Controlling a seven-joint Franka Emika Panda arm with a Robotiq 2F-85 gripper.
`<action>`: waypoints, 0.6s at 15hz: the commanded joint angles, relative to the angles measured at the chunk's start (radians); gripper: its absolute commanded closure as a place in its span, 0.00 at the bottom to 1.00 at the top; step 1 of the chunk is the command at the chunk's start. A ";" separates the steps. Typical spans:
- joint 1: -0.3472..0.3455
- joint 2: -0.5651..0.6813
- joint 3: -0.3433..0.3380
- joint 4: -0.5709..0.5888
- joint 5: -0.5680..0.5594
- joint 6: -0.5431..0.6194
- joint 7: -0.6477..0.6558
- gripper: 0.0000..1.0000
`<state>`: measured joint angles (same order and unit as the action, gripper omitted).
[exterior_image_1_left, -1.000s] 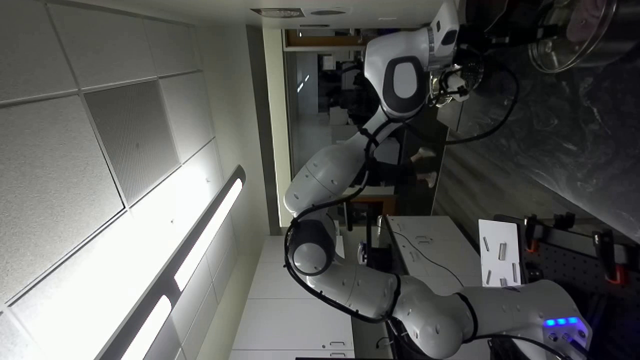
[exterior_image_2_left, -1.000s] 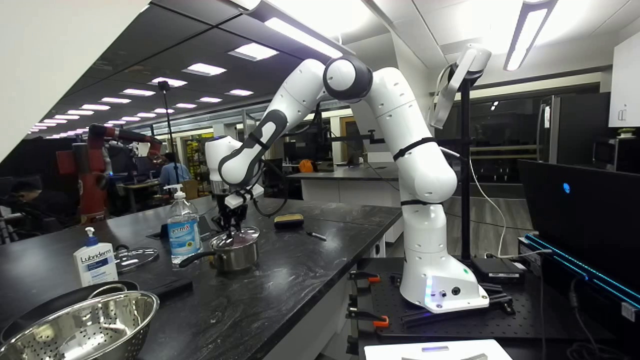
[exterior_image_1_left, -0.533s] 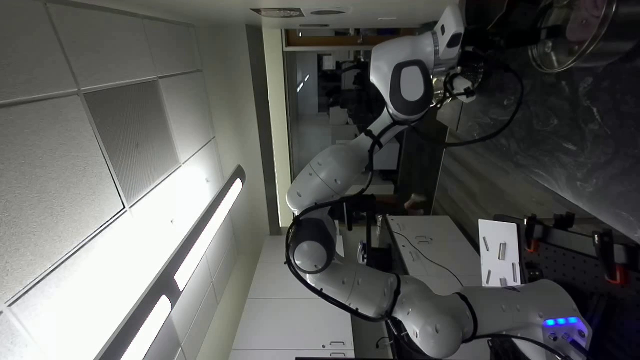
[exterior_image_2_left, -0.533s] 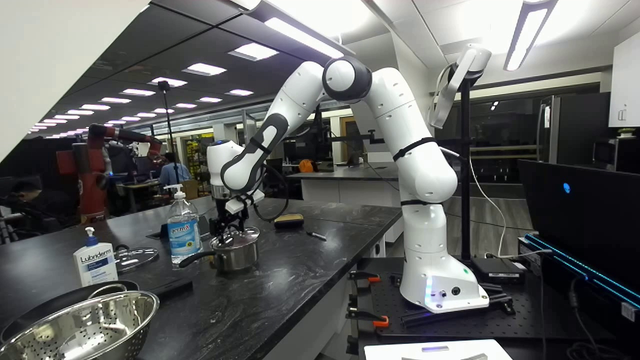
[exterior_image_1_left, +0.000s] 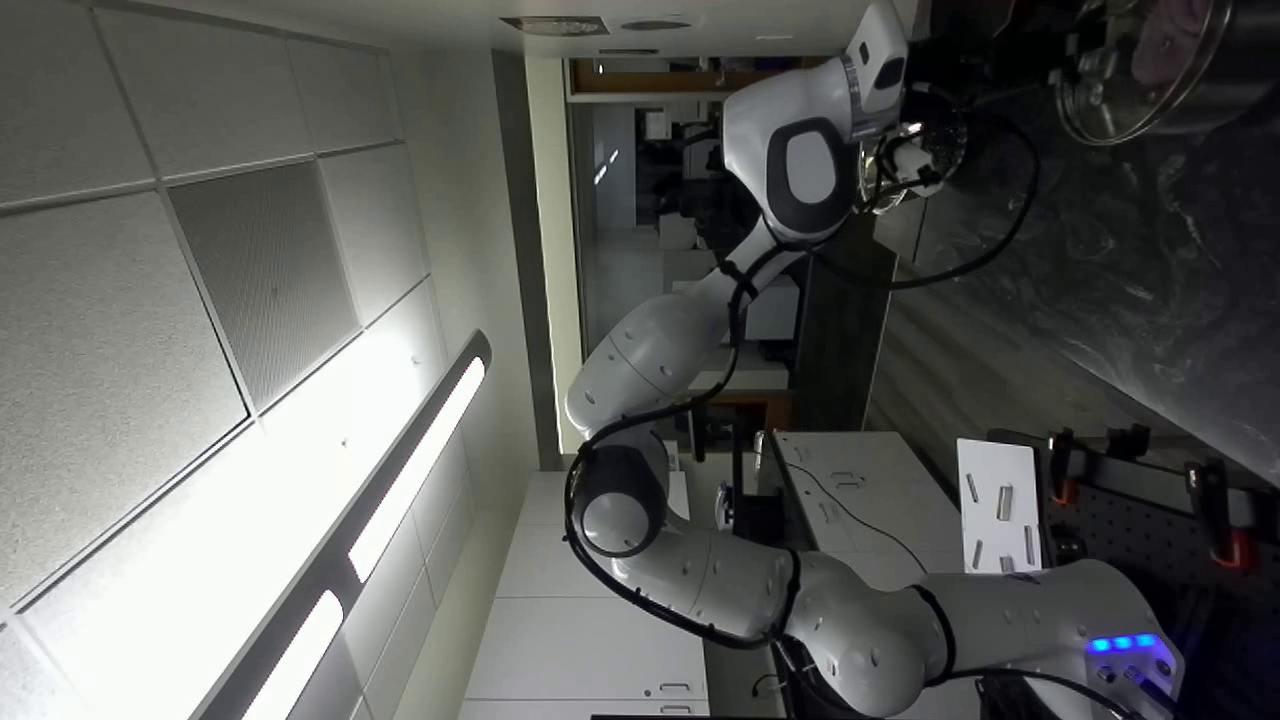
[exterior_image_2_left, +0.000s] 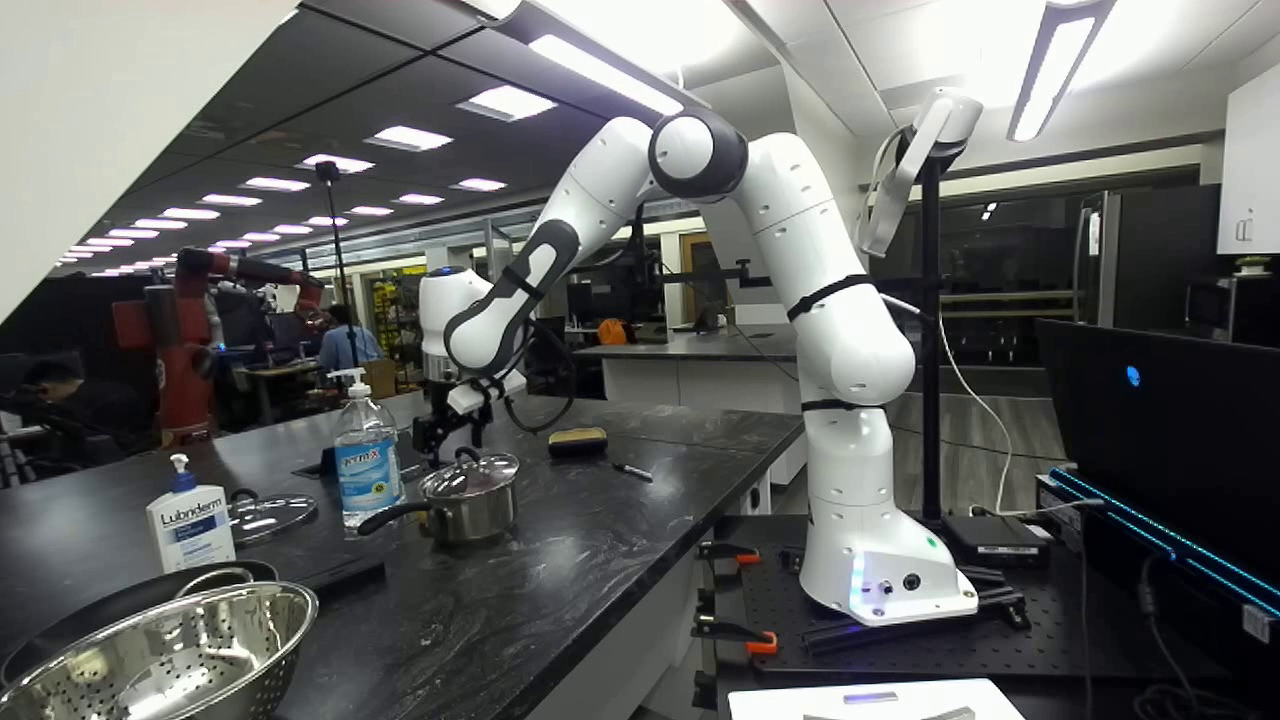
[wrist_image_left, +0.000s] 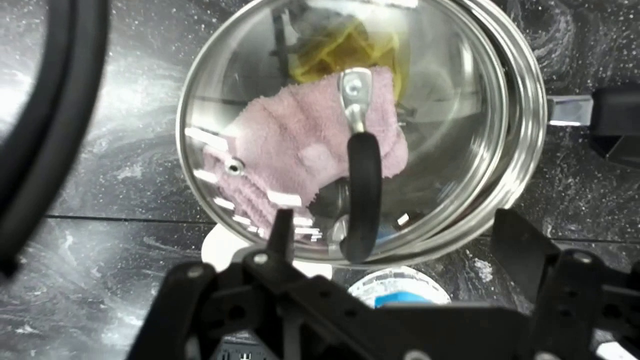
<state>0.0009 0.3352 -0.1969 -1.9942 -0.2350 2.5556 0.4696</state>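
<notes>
A steel pot (exterior_image_2_left: 478, 518) with a black side handle (exterior_image_2_left: 395, 516) stands on the dark counter, covered by a glass lid (wrist_image_left: 430, 165). Through the glass I see a pink cloth (wrist_image_left: 300, 135) and something yellow (wrist_image_left: 345, 50). The lid's black curved handle (wrist_image_left: 364, 195) points toward my gripper (wrist_image_left: 394, 217), which is open, its fingers wide apart on either side of the handle with nothing held. On the right in the wrist view, the pot's rim shows beyond the lid. In an exterior view, the gripper (exterior_image_2_left: 450, 442) hovers just above and behind the lid.
A clear pump bottle (exterior_image_2_left: 370, 470) stands close by the pot. Farther along are a lotion bottle (exterior_image_2_left: 193, 530), another glass lid (exterior_image_2_left: 275, 515), a black pan (exterior_image_2_left: 90, 605) and a steel colander (exterior_image_2_left: 200, 650). An eraser-like block (exterior_image_2_left: 577, 442) and a marker (exterior_image_2_left: 632, 472) lie behind.
My fingers have spread apart at the lid handle, and the gripper has then risen off the lid. The lid has stayed on the pot, its handle now standing free.
</notes>
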 joint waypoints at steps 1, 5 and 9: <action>0.022 -0.060 -0.016 0.010 -0.019 -0.034 0.020 0.00; 0.020 -0.097 -0.014 0.048 -0.024 -0.057 0.029 0.00; -0.002 -0.162 -0.015 0.053 -0.018 -0.054 0.022 0.00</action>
<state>0.0062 0.2367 -0.2058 -1.9353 -0.2357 2.5347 0.4733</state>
